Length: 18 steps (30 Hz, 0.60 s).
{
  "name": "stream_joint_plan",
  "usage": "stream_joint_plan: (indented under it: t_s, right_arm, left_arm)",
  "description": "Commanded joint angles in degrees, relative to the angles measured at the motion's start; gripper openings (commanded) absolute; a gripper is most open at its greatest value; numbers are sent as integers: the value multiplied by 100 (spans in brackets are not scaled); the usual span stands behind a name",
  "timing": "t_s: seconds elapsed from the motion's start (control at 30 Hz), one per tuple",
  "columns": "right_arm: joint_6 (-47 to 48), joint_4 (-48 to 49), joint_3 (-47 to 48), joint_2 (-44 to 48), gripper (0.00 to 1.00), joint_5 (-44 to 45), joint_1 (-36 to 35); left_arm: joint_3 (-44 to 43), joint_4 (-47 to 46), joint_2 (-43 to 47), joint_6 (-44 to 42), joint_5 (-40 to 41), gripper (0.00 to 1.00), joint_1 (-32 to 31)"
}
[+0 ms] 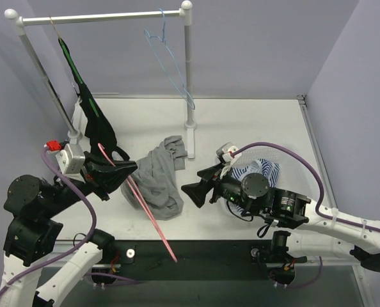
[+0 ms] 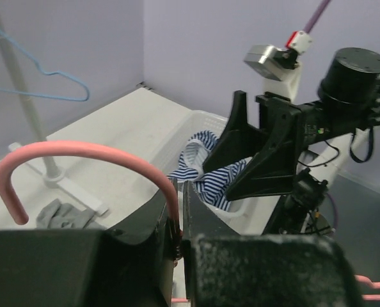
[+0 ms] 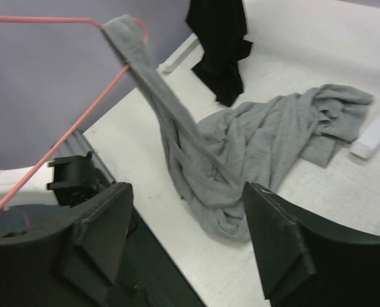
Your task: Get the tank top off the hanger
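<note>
At mid-table our left gripper [image 1: 116, 171] is clamped on the stem of the pink hanger [image 1: 153, 220], holding it slanted above the surface. The grey tank top [image 1: 159, 180] lies mostly heaped on the table [image 1: 254, 121], with one strap [image 3: 127, 45] looped over a corner of the hanger. Our right gripper [image 1: 191, 192] hovers just beside the heap, jaws wide and holding nothing. We judge the step in hand to be freeing that strap. To do it well we should hold the hanger steady and high, so the strap hangs clear of the heap. Then we should close the right fingers [image 3: 97, 233] on the strap itself near the corner, not on the bunched body. We should draw it outward along the arm and off the end rather than straight down, where it could snag and tug the hanger from our grip.
</note>
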<state>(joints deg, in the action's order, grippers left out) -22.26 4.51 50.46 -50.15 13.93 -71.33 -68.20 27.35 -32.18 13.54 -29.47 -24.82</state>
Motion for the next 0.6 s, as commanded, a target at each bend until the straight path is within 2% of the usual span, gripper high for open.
stream_joint_plan:
  t_s: [0.0,0.1,0.2,0.37,0.57]
  right_arm:
    - [441,576,281,-117,78,-1287,128]
    - [905,1058,176,-275,84,-1665,207]
    - [1476,1140,297,-503,87,-2183,382]
    - [2313,1262,632,-908,88,-3000,646]
    - [2481,1859,991,-1725,89,-4125,787]
  left_arm:
    - [-26,-1020,186,377,-963,0,-23]
    - [-26,-1302,274,684,-1191,0,-23]
    - [-87,-1461,309,930,-1297,0,-14]
    - [-237,-1505,353,1063,-1403,0,-14]
    - [-272,-1742,441,1318,-1465,0,-14]
